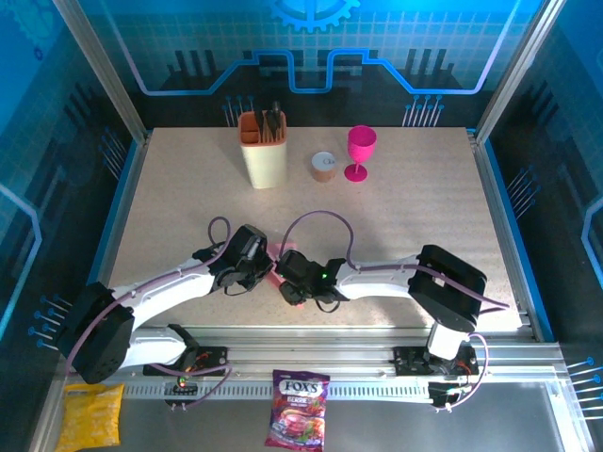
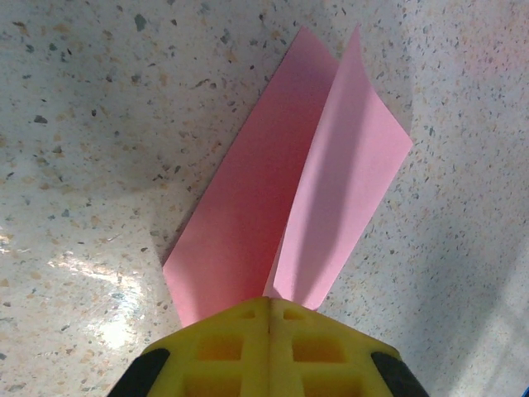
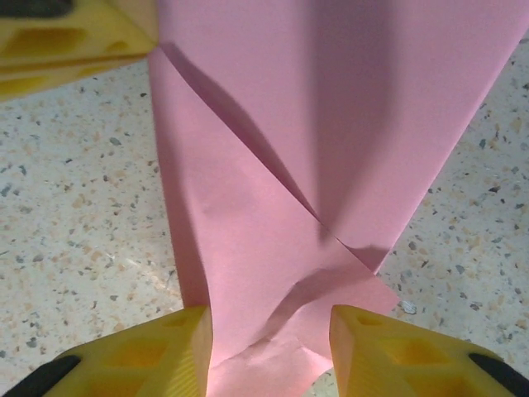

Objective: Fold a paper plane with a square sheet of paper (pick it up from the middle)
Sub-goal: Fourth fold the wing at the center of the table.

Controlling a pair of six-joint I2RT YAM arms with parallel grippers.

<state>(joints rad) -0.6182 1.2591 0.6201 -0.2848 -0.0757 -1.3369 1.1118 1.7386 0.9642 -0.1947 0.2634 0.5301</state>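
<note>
The salmon-pink paper (image 2: 273, 190) lies partly folded on the speckled table, two long flaps meeting at a centre crease. My left gripper (image 2: 269, 299) is shut on the near end of that crease. In the right wrist view the paper (image 3: 273, 165) shows diagonal folds and a crumpled near corner. My right gripper (image 3: 269, 318) is open, its yellow fingers (image 3: 157, 347) standing on either side of that corner without pinching it. The left gripper's fingers (image 3: 66, 33) hold the far corner there. From above, both grippers meet near the table's front: left (image 1: 262, 267), right (image 1: 288, 278).
At the back of the table stand a beige utensil holder (image 1: 264, 151), a small round container (image 1: 323, 167) and a magenta goblet (image 1: 360, 151). A candy bag (image 1: 299, 408) and a yellow packet (image 1: 91, 416) lie below the front rail.
</note>
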